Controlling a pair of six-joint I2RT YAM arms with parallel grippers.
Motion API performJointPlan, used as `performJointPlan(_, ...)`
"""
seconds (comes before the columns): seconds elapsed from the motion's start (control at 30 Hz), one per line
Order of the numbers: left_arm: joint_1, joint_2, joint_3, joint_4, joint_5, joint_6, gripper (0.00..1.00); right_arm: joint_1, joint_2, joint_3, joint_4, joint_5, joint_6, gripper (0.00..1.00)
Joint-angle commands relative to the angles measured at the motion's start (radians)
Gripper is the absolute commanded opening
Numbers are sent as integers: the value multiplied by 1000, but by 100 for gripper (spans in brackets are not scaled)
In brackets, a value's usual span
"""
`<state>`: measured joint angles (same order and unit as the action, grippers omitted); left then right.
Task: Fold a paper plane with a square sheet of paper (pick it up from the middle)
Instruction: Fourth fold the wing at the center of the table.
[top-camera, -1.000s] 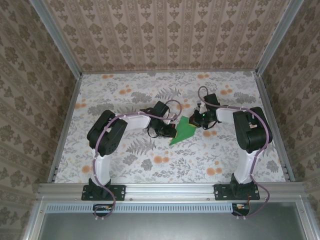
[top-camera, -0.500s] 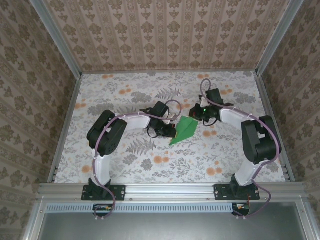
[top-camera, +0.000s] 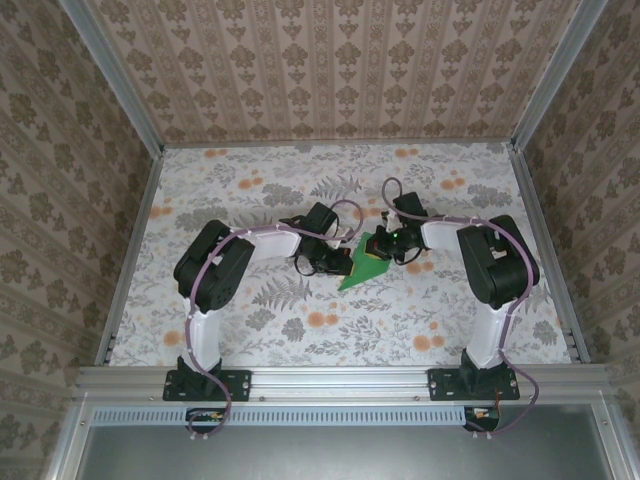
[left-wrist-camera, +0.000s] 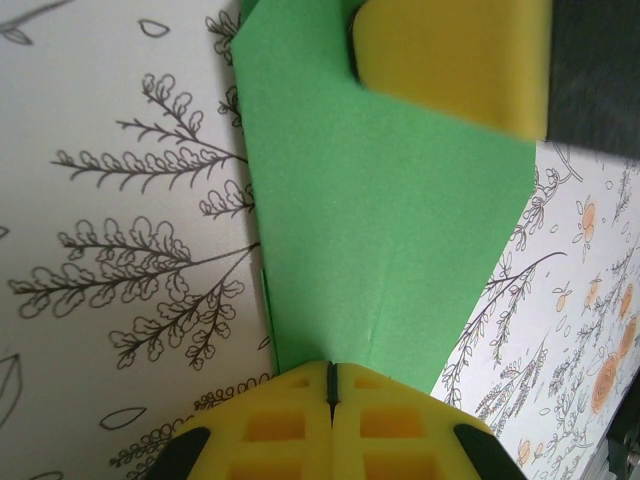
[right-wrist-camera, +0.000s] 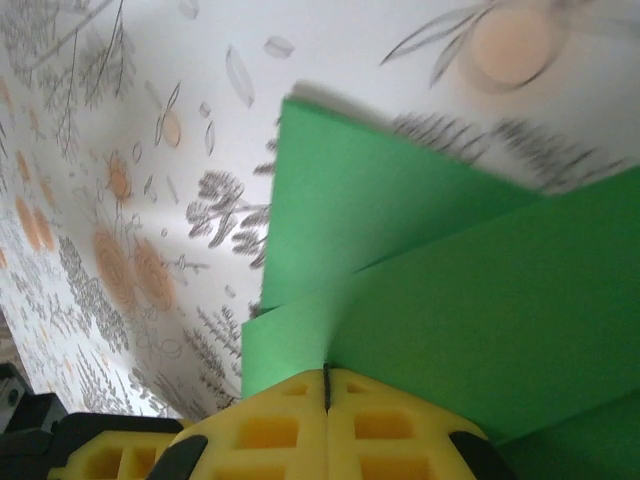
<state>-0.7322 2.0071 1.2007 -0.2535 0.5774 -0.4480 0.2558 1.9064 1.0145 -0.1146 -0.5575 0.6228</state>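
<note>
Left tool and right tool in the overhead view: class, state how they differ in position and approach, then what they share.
The left tool meets the green paper at its left edge; the right tool sits over its upper middle part. The left tool reaches in from the left, the right tool from the right. Both are shut, yellow-tipped and touching the paper.

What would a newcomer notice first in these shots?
The bright green paper, already creased and folded, stands out at the middle of the floral table. The left hand and right hand flank it from either side, both shut, with their yellow fingertips at the sheet.
</note>
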Motion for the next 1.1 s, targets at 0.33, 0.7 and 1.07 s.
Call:
performJointPlan(0.33,1,36,-72,-117,-57,13,0,-185,75,47,23,82,-4,0)
performJointPlan(0.7,1,33,-60,-103,-54,8,0,-203,-60,34,51,33,32,0)
performJointPlan(1.07,-3,10,-36,-69,-49,-15,0,12,-193,-154,150,30,150,0)
